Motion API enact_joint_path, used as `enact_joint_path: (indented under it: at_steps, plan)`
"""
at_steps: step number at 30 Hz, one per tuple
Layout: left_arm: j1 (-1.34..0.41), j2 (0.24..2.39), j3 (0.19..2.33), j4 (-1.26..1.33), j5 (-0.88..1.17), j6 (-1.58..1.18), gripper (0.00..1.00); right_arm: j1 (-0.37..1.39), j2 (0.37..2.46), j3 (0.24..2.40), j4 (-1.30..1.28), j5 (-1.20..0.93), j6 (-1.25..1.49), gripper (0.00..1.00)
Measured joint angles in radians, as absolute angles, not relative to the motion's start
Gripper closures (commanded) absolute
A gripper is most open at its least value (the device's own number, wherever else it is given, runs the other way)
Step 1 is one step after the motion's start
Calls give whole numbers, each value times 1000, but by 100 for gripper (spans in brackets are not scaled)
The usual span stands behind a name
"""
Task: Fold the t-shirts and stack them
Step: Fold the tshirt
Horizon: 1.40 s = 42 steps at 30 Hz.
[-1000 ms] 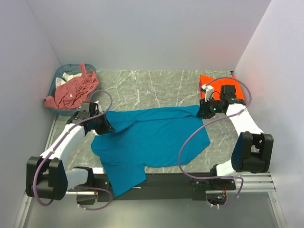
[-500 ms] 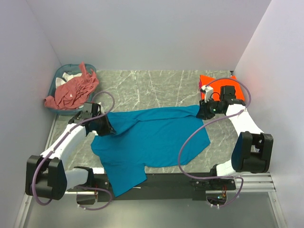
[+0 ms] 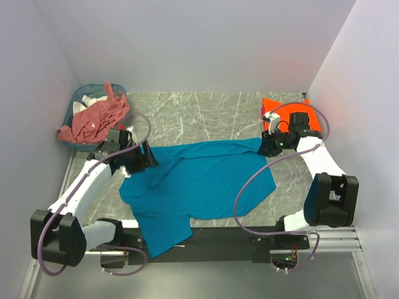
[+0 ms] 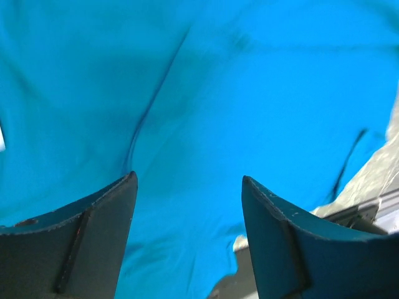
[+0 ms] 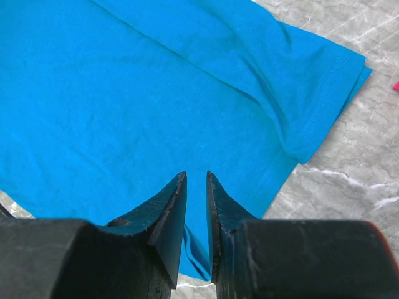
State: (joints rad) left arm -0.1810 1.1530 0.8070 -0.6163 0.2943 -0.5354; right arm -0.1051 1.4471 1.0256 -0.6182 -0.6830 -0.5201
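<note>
Nearest me, the teal t-shirt sprawls across the table, one flap drooping over the near edge. It looks light, limp and likely to slide and bunch, so I'd pinch it at the sleeve hems or shoulders, both sides together. Over its left end the left gripper hovers, jaws spread wide, holding nothing. At the right sleeve the right gripper has its jaws almost together; whether they nip cloth I can't tell. Farther back lie the orange t-shirt on the right and the salmon-pink t-shirt draped over the basket on the left
</note>
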Motion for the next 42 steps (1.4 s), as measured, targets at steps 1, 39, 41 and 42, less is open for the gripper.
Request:
enact_joint_path:
  at_steps: [1,39,41,42]
  plan:
    - [-182,1166,842,-609,291,-530,28,-105,1447,1026,-618,-684,-520,73]
    - [-296,1847,1176,-558,380,-293,54,-105,1412,1007,-621,-701,-518,73]
    - [-302,1847,1176,-559,380,-297,58,-106,1412,1007,-621,-701,-518,73]
    - [-303,1847,1176,-559,380,-298,60,-107,1412,1007,-621,-701,-518,73]
